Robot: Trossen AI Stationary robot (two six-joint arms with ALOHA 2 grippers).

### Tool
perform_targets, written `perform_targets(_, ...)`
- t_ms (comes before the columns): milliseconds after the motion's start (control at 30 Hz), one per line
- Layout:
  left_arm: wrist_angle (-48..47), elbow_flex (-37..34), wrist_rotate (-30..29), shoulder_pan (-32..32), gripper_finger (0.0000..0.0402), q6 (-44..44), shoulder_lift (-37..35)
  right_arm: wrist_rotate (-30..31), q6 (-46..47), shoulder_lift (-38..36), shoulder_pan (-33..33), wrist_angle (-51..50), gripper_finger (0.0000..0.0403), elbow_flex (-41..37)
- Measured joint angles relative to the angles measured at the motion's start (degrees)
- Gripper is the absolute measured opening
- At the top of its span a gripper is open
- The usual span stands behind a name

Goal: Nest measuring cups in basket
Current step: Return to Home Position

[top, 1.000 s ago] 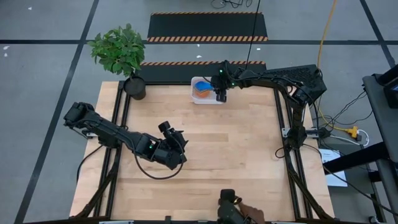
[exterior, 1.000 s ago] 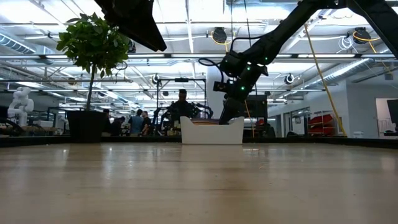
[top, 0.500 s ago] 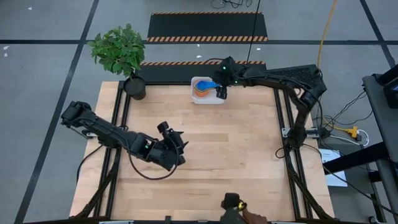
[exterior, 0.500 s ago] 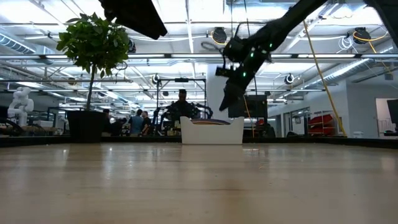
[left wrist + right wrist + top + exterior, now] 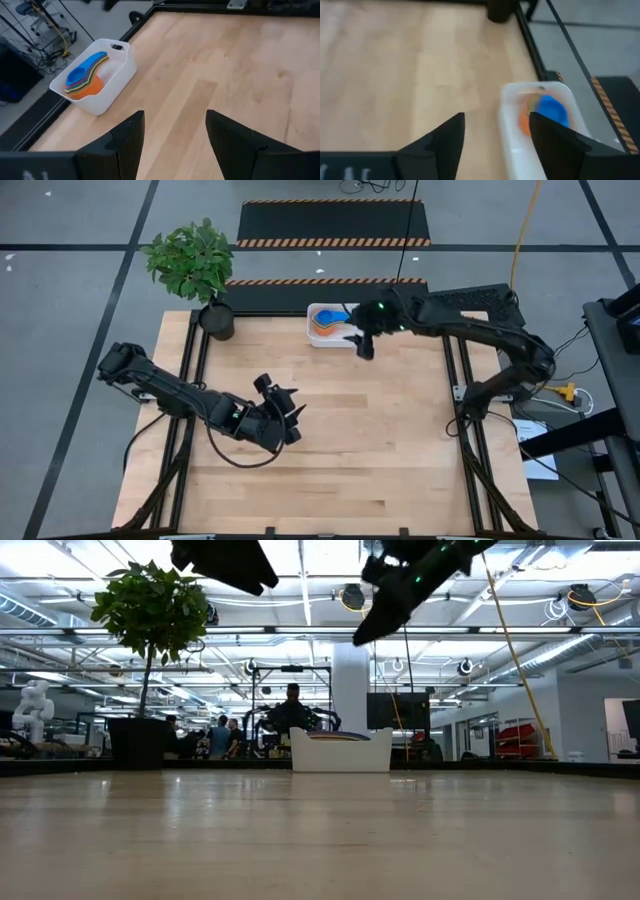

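Basket (image 5: pixel 320 343) position: far edge of the tabletop (image 5: pixel 390 440), near the middle of that edge, standing upright and flat; measuring cups (image 5: pixel 327 326) lie inside it as one nested stack, a blue cup uppermost, with orange, yellow and green rims showing beneath, and the blue handle pointing toward the right arm's side; the low view shows only the coloured top of the stack above the white rim. Right claw (image 5: pixel 365 348) position: just beside the basket's near right corner in the high view, and well above the rim in the low view, touching neither basket nor cups; its fingers (image 5: pixel 445 135) stand wide apart with nothing between them, and the basket shows just past one of them in the right wrist view. Left claw (image 5: pixel 288 402) position: over the tabletop left of centre, well apart from the basket; fingers likewise spread wide and empty, with the basket and its stack visible farther off in the left wrist view. Potted plant (image 5: pixel 215 320) position: far left corner of the tabletop, apart from the basket.
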Motion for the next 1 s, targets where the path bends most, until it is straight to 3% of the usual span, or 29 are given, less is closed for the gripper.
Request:
perform_targets(167,0.1,0.0,-0.3,0.1,0.0214,-0.9,-0.8,0.0,4.3,-8.8,6.1,7.1,0.0179,-9.7)
perform_targets(333,2.2,0.0,-1.0,0.3,0.0214,-3.1,-1.2,-2.3,2.9,-17.6,12.4,21.3,0.0112,-24.4)
perform_targets(567,2.4,0.0,-1.9,0.5,0.0214,-12.6,-1.1,-4.1,6.3,-25.6,18.9,39.3,0.0013,-41.8)
perform_targets(700,3.5,-1.6,-5.6,-1.1,0.0214,-13.9,-1.1,-2.6,7.3,-27.8,23.4,45.8,0.0010,-49.0)
perform_targets(833,7.5,-4.8,-9.2,-3.1,0.0214,-10.9,-1.1,4.8,7.1,-29.8,28.3,50.5,0.0008,-55.0)
perform_targets(1000,14.4,-7.9,-8.6,-4.7,0.0214,-5.8,-1.1,8.4,5.7,-33.0,33.0,53.8,0.0002,-61.2)
